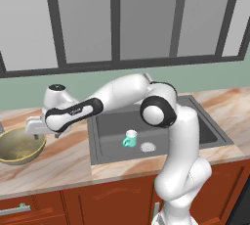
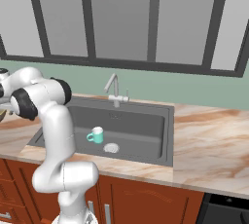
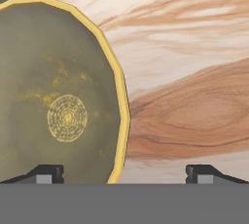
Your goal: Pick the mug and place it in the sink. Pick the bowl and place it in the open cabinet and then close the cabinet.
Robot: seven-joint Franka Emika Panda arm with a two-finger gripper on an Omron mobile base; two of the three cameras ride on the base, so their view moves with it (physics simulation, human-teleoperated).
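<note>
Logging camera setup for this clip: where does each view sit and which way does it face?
Left base view: behind-left, looking down at sink, mug, bowl; arm across, gripper.
Right base view: behind-right; sink, mug; arm at left.
Hand view: straight down over bowl; open fingertips.
Base views share sink and mug.

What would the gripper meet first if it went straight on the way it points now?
Probably the bowl's near rim: the open gripper straddles it, one fingertip over the bowl's inside, one over the marble counter. Depth is unclear.
</note>
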